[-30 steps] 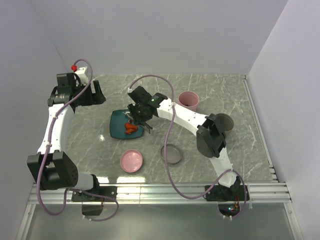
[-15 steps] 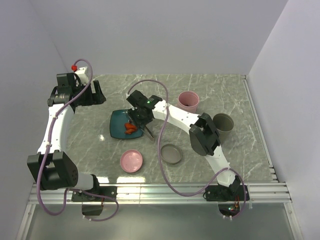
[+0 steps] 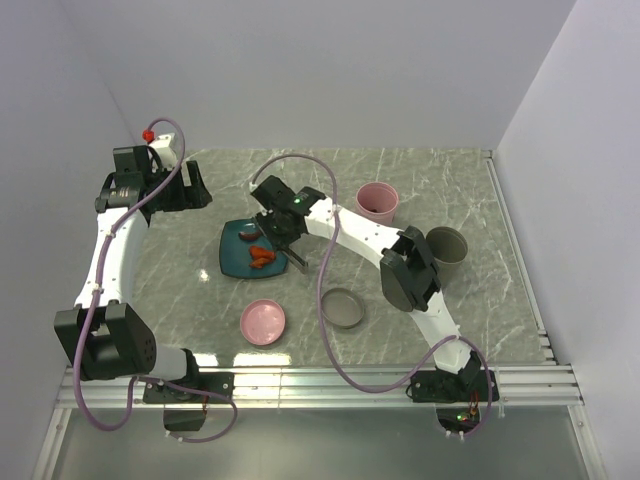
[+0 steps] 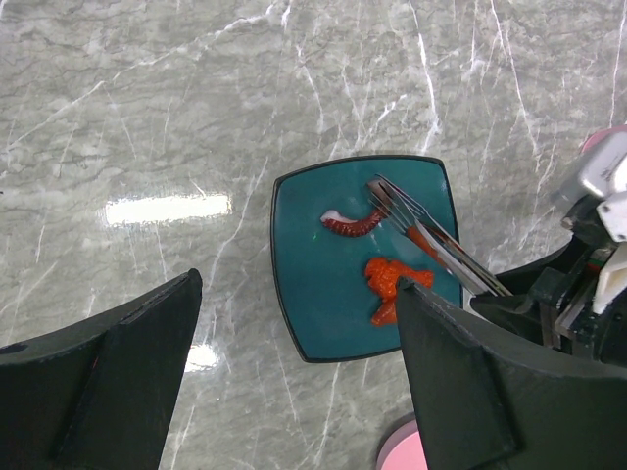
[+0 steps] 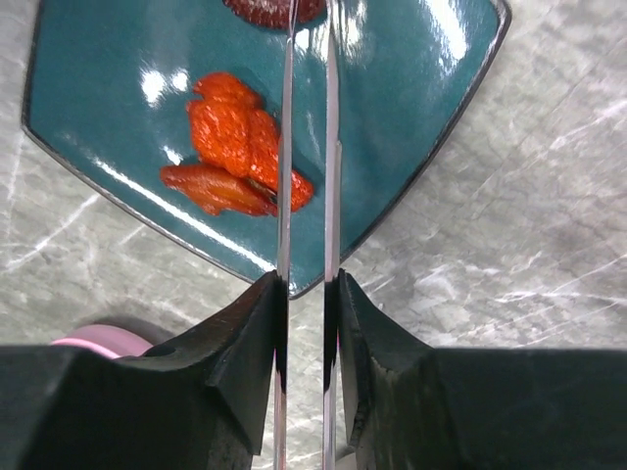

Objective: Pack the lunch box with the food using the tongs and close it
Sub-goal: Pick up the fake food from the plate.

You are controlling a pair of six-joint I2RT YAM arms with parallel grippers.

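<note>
The silver tongs (image 5: pixel 284 166) are clamped between the fingers of my right gripper (image 5: pixel 306 284), which is shut on them, their two arms close together. They reach out over the teal plate (image 4: pixel 313 294). Their tips (image 4: pixel 380 188) lie at a curled dark-red piece of food with a white end (image 4: pixel 351 223); whether they pinch it I cannot tell. Red-orange food bits (image 5: pixel 240 142) lie just left of the tongs. From above, my right gripper (image 3: pixel 283 238) hangs over the plate's right side. My left gripper (image 4: pixel 299 289) is open and empty, high above the plate, at the back left (image 3: pixel 188 186). Which round container is the lunch box I cannot tell.
A tall pink cup (image 3: pixel 377 200) and a grey cup (image 3: pixel 447 243) stand at the back right. A shallow pink dish (image 3: pixel 264 321) and a shallow grey one (image 3: pixel 343 307) lie in front of the plate. White walls close the table's left, back and right.
My right arm has come down a little over the plate. The tongs' arms have been squeezed closer together. The left arm has not moved.
</note>
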